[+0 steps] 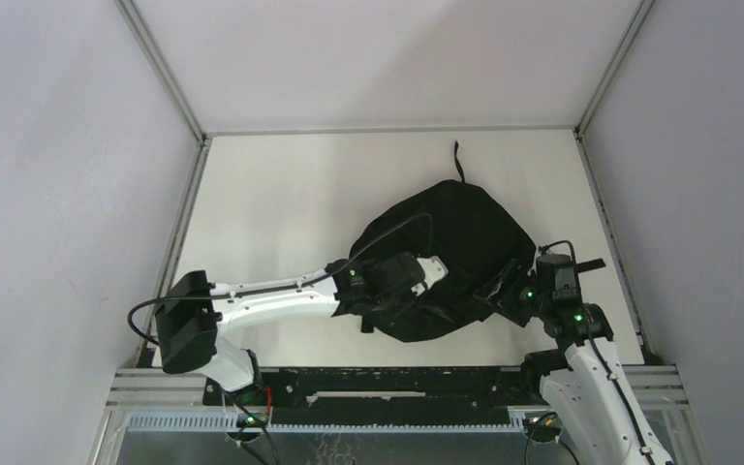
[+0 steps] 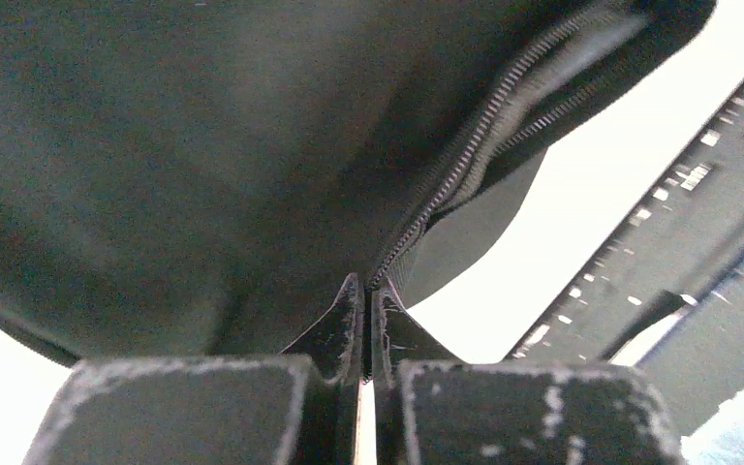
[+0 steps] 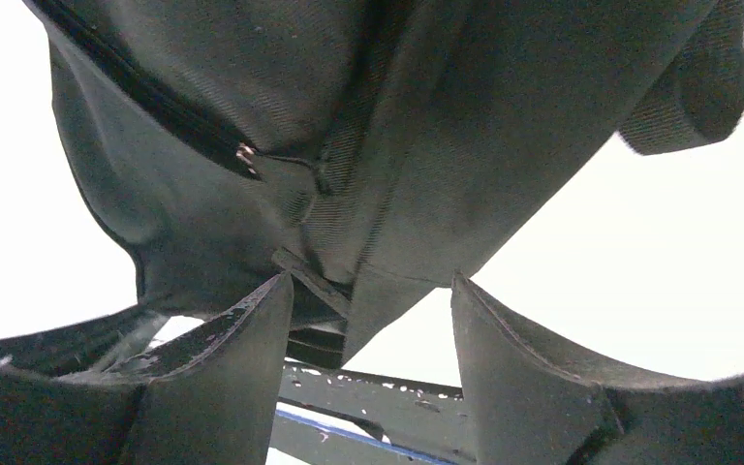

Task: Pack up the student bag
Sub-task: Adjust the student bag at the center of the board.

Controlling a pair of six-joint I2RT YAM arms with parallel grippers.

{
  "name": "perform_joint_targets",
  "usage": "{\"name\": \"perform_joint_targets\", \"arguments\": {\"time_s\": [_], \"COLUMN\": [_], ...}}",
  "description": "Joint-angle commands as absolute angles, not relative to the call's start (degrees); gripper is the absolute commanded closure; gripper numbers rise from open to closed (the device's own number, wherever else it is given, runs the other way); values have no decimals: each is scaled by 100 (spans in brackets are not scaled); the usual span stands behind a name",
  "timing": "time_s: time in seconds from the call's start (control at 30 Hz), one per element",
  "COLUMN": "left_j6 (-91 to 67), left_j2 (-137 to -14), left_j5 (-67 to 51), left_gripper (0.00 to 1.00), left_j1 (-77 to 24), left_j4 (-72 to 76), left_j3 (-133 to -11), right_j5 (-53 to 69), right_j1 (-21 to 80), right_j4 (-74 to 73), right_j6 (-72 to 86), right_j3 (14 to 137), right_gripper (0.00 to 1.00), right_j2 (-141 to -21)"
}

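The soft black fabric backpack (image 1: 465, 232) lies slumped on the white table (image 1: 271, 194), right of the middle. Its long axis runs near to far, leaning a little rightward at the far end. Its thin black hang loop (image 1: 458, 160) points straight away from my bases toward the far edge.

My left arm (image 1: 271, 295) reaches in from the left over the near-left part of the backpack. My left jaws are closed. In the left wrist view the fingertips (image 2: 347, 315) are pressed together right at the lower end of a silver-toothed zip (image 2: 465, 155), which runs up and to the right from them. I cannot tell whether any cloth or a zip pull is pinched between them.

My right jaws stand wide apart at the backpack's near-right side. In the right wrist view a hanging fold of the fabric sits between the two fingers (image 3: 237, 339), and they grip nothing. I cannot tell whether one tip brushes the cloth. A closed black zip (image 3: 145, 97) crosses the fabric above.

To the left of the backpack and beyond it, the table is broad and bare. On the right the backpack lies close to the metal side rail (image 1: 605, 213), and a short black strap end (image 1: 589, 264) pokes toward that rail. On the near side only a narrow strip of table separates the backpack from the black base bar (image 1: 397, 373).
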State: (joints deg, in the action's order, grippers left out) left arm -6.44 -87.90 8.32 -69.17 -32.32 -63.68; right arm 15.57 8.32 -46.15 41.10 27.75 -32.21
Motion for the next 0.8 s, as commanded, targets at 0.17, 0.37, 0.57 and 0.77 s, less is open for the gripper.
{"name": "perform_joint_targets", "arguments": {"time_s": [0.17, 0.37, 0.57, 0.77], "left_j6": [-363, -174, -707, -1917], "left_j2": [-8533, -8237, -8260, -9183], "left_j5": [1462, 487, -1114, -1436], "left_gripper": [90, 31, 32, 37], "left_j1": [-5698, -5651, -5652, -5660], "left_j4": [-3167, -3819, -3776, -3220], "left_j3": [-6419, -6961, -7733, -8158], "right_j5": [1544, 1275, 1202, 1165], "right_j1": [990, 1270, 1283, 1268], "right_j4": [-3799, -3321, -3273, -3355], "right_j6": [4749, 4996, 4941, 4907], "right_j3": [2813, 2815, 2813, 2812], "right_gripper": [31, 32, 32, 31], "right_j2": [-3613, -4057, -4112, -4009]}}
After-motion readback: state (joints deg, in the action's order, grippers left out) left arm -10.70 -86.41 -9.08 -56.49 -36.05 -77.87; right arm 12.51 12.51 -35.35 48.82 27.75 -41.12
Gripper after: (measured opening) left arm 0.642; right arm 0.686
